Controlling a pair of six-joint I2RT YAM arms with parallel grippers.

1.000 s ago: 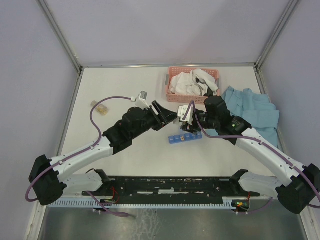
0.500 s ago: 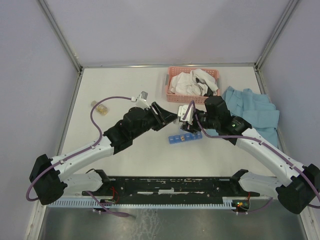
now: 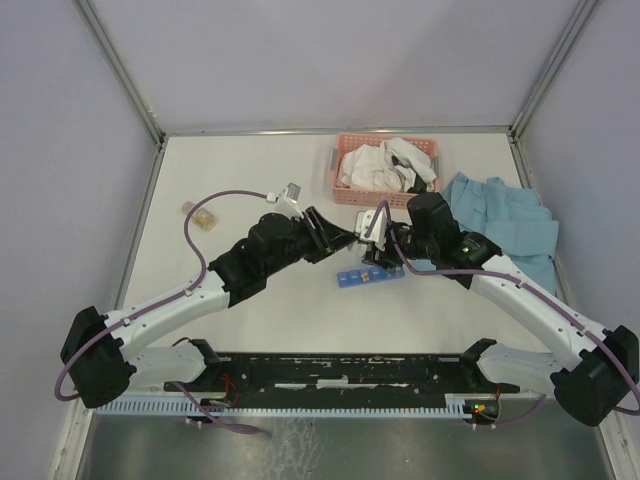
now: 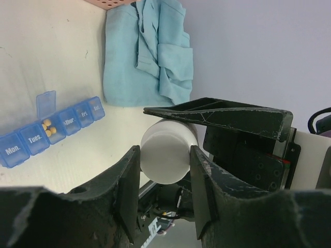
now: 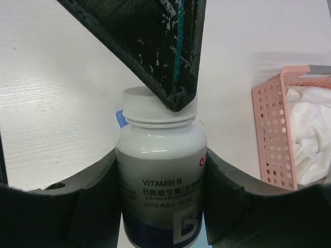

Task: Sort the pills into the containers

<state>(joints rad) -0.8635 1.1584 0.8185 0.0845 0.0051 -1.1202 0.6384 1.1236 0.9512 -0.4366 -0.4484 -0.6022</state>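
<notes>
My right pincer (image 5: 161, 178) is clamped round the white vitamin bottle (image 5: 160, 206), and my left pincer (image 4: 164, 173) is closed on its cap (image 4: 165, 150). The blue pill organiser (image 4: 35, 139) lies mid-desk (image 3: 250, 170) just beneath them, with one lid up and yellow pills (image 4: 47, 128) inside. The pink basket (image 3: 350, 197) sits close behind and the blue cloth (image 4: 145, 57) is to my right. There is open room to the left.

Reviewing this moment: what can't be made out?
- Top view: pills in the pill organiser are too small to see clearly.
- Right wrist view: bottle label cut off by the bottom edge; a left hand finger covers part of the cap.
- Left wrist view: organiser's left end runs off the frame edge.
</notes>
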